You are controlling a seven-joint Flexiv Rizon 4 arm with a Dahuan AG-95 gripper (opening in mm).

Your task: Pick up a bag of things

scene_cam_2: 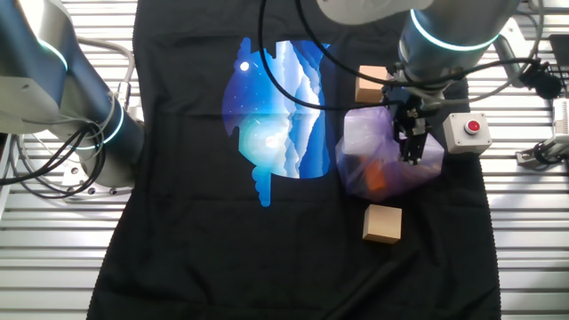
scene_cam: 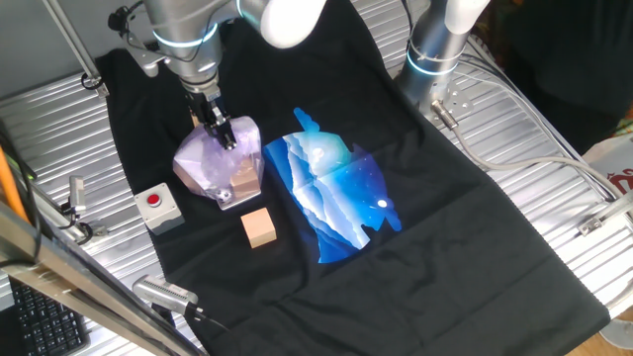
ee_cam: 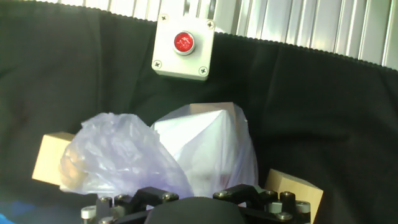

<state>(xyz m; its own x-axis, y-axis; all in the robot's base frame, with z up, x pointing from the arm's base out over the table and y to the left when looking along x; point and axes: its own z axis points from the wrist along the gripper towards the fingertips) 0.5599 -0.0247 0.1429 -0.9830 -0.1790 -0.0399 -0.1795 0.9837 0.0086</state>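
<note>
From one fixed view, the tool hangs straight down from the arm, its fingertips above the crumpled top of the bag of things. The bag sits on the black cloth covering the table, between the red button box and the blue print, with a bare wooden cube just beside it. The bag lies directly under the tool, so I'd judge the coming move to be straight down.

From the other fixed view, the tool again points plumb down, wrist vertical over the bag. The fingers are spread wide above the plastic, so no grip is made. A second cube stands behind the bag.

In the hand view, the bag fills the lower middle, bulging up beneath the tool's body; the fingertips themselves are out of sight.
</note>
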